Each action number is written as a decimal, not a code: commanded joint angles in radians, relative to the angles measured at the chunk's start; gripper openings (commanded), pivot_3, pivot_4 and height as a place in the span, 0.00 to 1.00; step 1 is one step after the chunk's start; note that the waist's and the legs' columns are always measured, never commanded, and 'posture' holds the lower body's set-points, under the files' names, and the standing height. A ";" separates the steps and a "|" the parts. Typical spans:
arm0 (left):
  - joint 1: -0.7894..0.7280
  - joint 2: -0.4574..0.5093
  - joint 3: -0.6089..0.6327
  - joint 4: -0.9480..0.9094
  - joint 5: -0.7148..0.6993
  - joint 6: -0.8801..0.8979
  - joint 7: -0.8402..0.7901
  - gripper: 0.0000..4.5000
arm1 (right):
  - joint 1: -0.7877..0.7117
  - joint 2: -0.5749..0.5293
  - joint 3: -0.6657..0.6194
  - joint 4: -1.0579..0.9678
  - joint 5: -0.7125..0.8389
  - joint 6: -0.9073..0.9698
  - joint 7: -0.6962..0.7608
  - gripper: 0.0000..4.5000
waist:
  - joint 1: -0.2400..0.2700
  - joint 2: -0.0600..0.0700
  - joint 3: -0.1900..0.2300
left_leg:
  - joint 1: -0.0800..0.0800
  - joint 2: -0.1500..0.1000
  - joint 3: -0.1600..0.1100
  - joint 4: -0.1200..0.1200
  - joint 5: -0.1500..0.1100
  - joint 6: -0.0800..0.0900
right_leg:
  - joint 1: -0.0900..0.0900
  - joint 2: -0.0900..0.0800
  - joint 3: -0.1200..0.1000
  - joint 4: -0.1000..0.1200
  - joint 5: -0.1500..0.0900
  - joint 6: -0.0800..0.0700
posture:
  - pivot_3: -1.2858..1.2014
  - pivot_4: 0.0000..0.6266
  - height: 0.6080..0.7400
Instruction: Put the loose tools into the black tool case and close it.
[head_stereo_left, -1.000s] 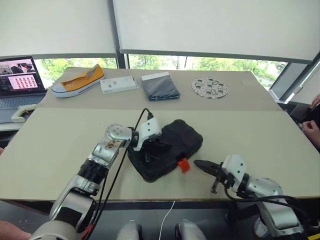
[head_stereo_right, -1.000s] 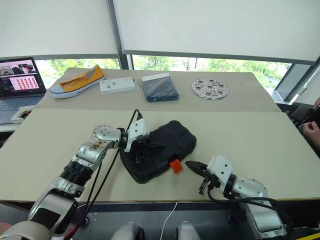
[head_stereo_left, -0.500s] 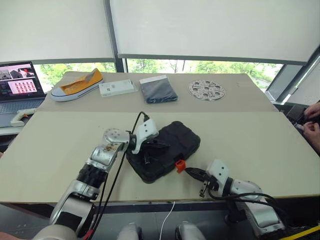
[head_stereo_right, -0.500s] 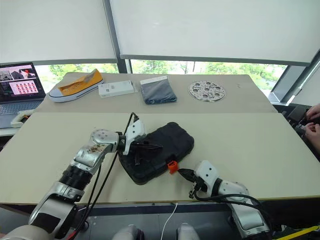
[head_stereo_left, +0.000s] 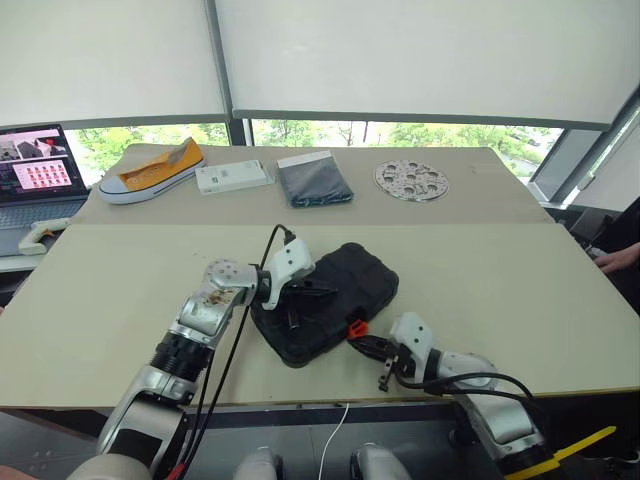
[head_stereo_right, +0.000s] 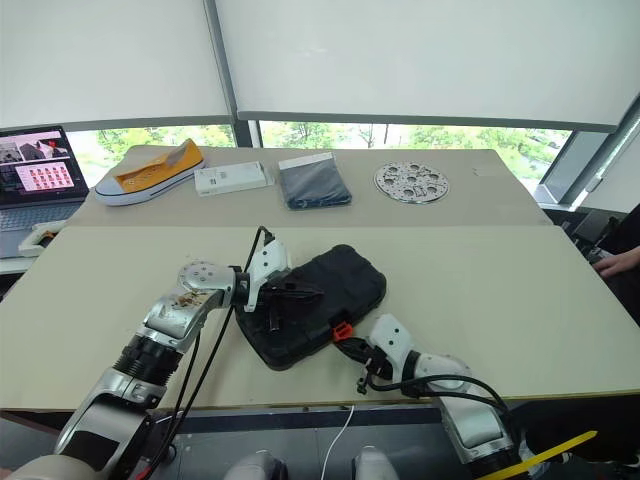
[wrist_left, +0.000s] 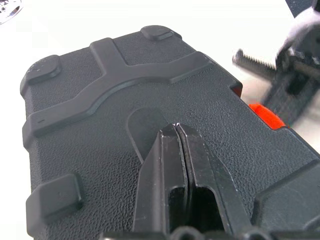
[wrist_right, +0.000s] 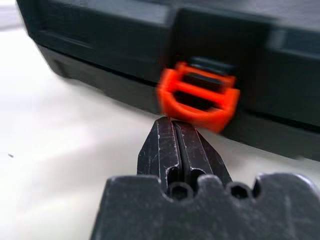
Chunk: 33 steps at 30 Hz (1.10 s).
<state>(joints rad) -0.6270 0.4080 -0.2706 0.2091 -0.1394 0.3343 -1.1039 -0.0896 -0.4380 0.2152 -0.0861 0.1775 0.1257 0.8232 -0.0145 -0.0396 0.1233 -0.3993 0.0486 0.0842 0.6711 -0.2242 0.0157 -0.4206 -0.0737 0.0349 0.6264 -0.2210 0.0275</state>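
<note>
Right gripper (wrist_right: 175, 125), jaws pinched shut and empty, has slid left to the orange plastic latch (wrist_right: 197, 95) of the closed black moulded-plastic tool case (head_stereo_left: 325, 300) near the table's front edge, left gripper (wrist_left: 176, 131), shut, pinning its lid—latching looks imminent.

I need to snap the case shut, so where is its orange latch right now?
The orange latch sits on the near edge of the black tool case at mid-table, just ahead of the shut right gripper.
</note>
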 joint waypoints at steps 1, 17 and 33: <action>0.056 -0.007 -0.068 0.065 0.039 0.043 0.000 0.02 | -0.054 0.020 -0.032 -0.085 0.058 -0.018 0.010 0.00 | 0.000 0.000 0.000 | 0.000 0.000 0.000 0.000 0.000 0.000 | 0.000 0.000 0.000 0.000 0.000 0.000 | 0.52 0.24 1.00; 0.095 -0.001 -0.064 0.050 0.015 0.038 -0.027 0.02 | -0.086 -0.048 -0.104 -0.198 0.078 -0.003 0.014 0.00 | -0.003 0.000 0.001 | 0.000 0.000 0.000 -0.001 0.000 0.000 | -0.002 0.000 0.001 0.000 0.000 0.000 | 0.52 0.24 1.00; 0.198 0.043 0.169 -0.037 -0.166 -0.099 -0.080 0.23 | 0.058 -0.169 -0.302 -0.309 0.301 0.119 0.085 0.06 | -0.006 0.005 -0.007 | 0.009 0.000 0.000 -0.013 -0.001 -0.001 | 0.000 0.001 0.005 0.000 -0.006 -0.002 | 0.52 0.24 1.00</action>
<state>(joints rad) -0.4825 0.4170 -0.1368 0.1587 -0.2799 0.2617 -1.1535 -0.0405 -0.5842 -0.0206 -0.3567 0.4373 0.2520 0.8896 -0.0207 -0.0344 0.1161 -0.3907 0.0489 0.0846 0.6586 -0.2254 0.0149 -0.4207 -0.0725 0.0400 0.6260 -0.2270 0.0252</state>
